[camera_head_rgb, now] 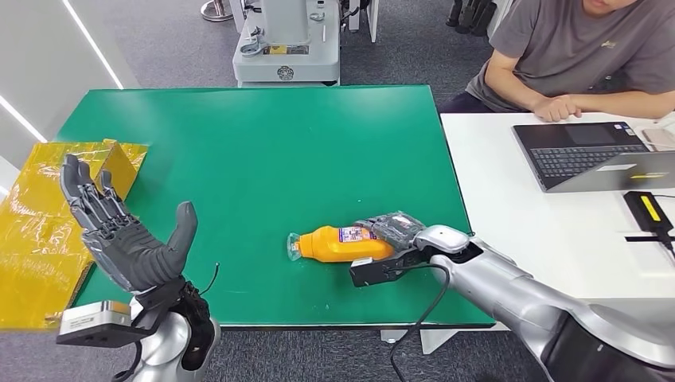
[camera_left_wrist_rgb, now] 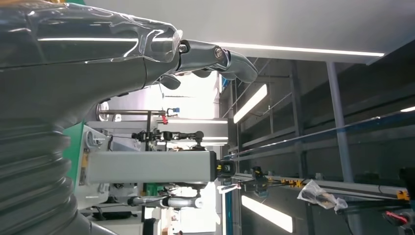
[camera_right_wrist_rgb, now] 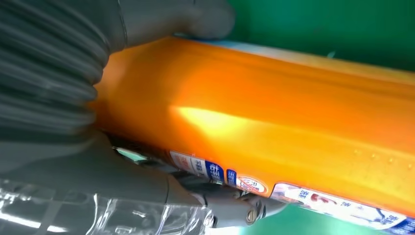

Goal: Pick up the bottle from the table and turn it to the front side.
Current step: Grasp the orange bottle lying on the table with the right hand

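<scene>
A box covered in yellow tape lay at your far left, hanging over the left edge of the green table (camera_head_rgb: 255,151). Just in front of it your left hand (camera_head_rgb: 119,231) stood raised, fingers pointing up and thumb set apart, holding nothing; in the left wrist view that hand (camera_left_wrist_rgb: 98,58) pointed up toward ceiling lights and racking.

Moving right across the bare green surface, you had the orange bottle (camera_head_rgb: 341,243) lying on its side near the table's front edge, its clear cap end pointing left and a white-and-blue label strip along its upper side. Your right hand (camera_head_rgb: 396,239) was closed around the bottle's right end, dark fingers over the top and the thumb beneath. In the right wrist view the bottle (camera_right_wrist_rgb: 274,122) ran across the frame with the label along one edge, the right hand (camera_right_wrist_rgb: 73,122) wrapped round it, thumb on one side and fingertips (camera_right_wrist_rgb: 240,208) curling under the label on the other. You could not tell whether the bottle touched the table or was just lifted off it.

Farther right stood a white table (camera_head_rgb: 525,223) carrying an open laptop (camera_head_rgb: 593,155) and a small black-and-yellow device (camera_head_rgb: 649,211). A person in a grey shirt (camera_head_rgb: 573,48) sat behind it, one hand (camera_head_rgb: 557,107) resting on the table's edge.
</scene>
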`<state>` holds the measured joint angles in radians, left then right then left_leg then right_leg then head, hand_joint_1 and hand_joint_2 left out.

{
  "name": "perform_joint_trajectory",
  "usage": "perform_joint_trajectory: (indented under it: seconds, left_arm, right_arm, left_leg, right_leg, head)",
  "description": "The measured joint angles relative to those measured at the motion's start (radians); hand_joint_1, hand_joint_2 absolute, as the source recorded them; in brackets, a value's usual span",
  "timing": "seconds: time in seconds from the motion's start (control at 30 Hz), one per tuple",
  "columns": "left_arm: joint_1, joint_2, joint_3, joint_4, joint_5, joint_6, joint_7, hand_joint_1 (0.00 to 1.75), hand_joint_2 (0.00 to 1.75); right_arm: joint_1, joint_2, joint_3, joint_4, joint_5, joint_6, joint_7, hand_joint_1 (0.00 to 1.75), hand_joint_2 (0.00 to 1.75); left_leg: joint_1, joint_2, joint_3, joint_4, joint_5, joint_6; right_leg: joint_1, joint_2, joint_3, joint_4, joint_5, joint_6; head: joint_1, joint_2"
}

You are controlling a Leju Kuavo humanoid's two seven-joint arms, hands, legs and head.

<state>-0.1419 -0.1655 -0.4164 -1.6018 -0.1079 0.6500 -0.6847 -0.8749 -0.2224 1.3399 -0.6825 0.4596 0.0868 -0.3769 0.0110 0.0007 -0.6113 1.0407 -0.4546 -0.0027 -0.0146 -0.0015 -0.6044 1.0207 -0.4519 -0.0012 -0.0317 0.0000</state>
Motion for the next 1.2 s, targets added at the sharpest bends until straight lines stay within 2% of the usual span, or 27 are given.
perform_joint_trajectory:
  seconds: [0.23,0.57,0.83,1.0,1.2]
  left_arm:
    - [-0.001,0.002,0.0,0.0,0.008,0.009,0.0,0.0,1.75]
    - [-0.002,0.002,-0.004,0.002,0.008,0.022,0.0,0.0,1.75]
    - [-0.005,0.004,-0.004,0.025,0.033,-0.004,0.0,0.0,1.75]
    - [-0.004,0.006,-0.004,0.036,0.039,-0.01,0.0,0.0,1.75]
    - [-0.003,0.007,-0.003,0.051,0.037,-0.044,0.0,0.0,1.75]
  right_arm:
    - [0.026,0.0,-0.038,-0.007,0.017,-0.041,-0.001,1.75,1.75]
    - [0.099,0.0,-0.143,-0.078,0.023,-0.118,-0.013,1.75,1.75]
    - [0.235,-0.004,-0.352,-0.3,-0.072,-0.168,-0.084,1.75,1.75]
    - [0.29,-0.008,-0.438,-0.394,-0.078,-0.18,-0.097,1.75,1.75]
    - [0.396,-0.006,-0.563,-0.567,-0.066,-0.257,-0.136,1.75,1.75]
  left_leg:
    - [0.0,0.0,0.0,0.0,0.0,0.0]
    - [0.0,0.0,0.0,0.0,0.0,0.0]
    - [0.0,0.0,-0.001,-0.001,0.0,0.0]
    - [0.0,0.0,-0.002,-0.001,0.0,0.0]
    - [0.0,0.0,-0.002,-0.001,-0.001,0.0]
  right_leg:
    - [0.0,0.0,0.0,0.0,0.0,0.0]
    - [0.0,0.0,0.0,0.0,0.0,0.0]
    - [0.0,0.0,-0.002,0.0,-0.001,0.0]
    - [0.0,0.0,-0.002,0.0,-0.001,0.0]
    - [0.0,0.0,-0.002,0.0,-0.001,0.0]
  head:
    - [0.0,0.0]
    - [0.0,0.0]
    - [0.0,0.0]
    - [0.0,0.0]
    - [0.0,0.0]
